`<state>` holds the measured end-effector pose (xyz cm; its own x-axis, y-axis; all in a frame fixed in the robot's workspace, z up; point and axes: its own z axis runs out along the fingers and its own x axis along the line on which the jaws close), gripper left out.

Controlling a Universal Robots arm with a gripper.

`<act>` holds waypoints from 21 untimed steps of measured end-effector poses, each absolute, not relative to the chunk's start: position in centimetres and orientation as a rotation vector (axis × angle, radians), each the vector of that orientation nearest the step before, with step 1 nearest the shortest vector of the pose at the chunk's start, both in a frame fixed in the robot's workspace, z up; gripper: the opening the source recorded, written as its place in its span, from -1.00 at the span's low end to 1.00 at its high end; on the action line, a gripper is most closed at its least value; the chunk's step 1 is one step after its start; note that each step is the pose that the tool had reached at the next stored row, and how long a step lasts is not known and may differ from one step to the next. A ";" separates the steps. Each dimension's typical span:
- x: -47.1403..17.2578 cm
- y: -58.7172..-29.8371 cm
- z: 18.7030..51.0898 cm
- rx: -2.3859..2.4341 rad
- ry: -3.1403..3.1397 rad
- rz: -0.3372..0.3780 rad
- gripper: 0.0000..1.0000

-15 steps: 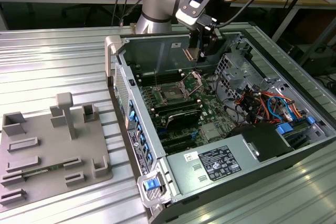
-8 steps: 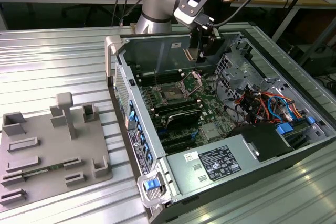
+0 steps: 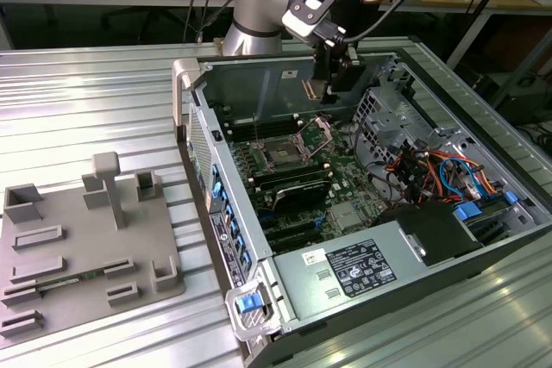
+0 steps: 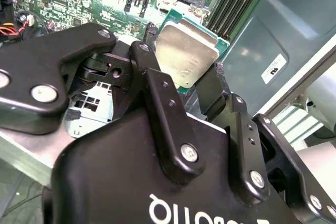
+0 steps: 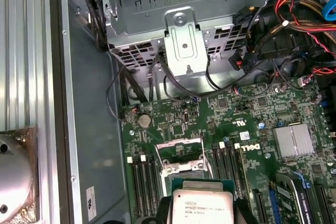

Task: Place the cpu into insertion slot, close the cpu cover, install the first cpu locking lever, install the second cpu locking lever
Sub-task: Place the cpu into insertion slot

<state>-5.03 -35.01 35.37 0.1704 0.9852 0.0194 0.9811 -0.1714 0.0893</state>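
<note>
In the upper middle of the exterior view, the gripper (image 3: 332,85) hangs inside the open computer case (image 3: 222,230), its black fingers (image 4: 157,87) clamped on the cpu (image 4: 186,56), clear of the insertion slot (image 3: 282,155) at mid-frame, whose cpu cover (image 3: 316,133) stands raised.

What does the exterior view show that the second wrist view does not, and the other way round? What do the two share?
The exterior view gives the whole computer case, the grey fixture plate at the exterior view's left, and the arm above the case. The second wrist view gives the fingers shut on two opposite edges of the cpu, with its silvery face in sight. Both share the open insertion slot and the memory slots beside it.
</note>
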 end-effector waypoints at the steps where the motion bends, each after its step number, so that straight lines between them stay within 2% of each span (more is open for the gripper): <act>1: -5.0 -35.0 35.4 2.366 1.977 0.111 0.09; 11: -5.0 -35.0 35.3 2.453 1.863 0.107 0.09; 21: -5.2 -35.1 35.1 2.331 2.020 0.113 0.09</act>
<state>-5.20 -35.15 35.06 0.1414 0.9898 0.0193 0.9857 -0.1426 0.0893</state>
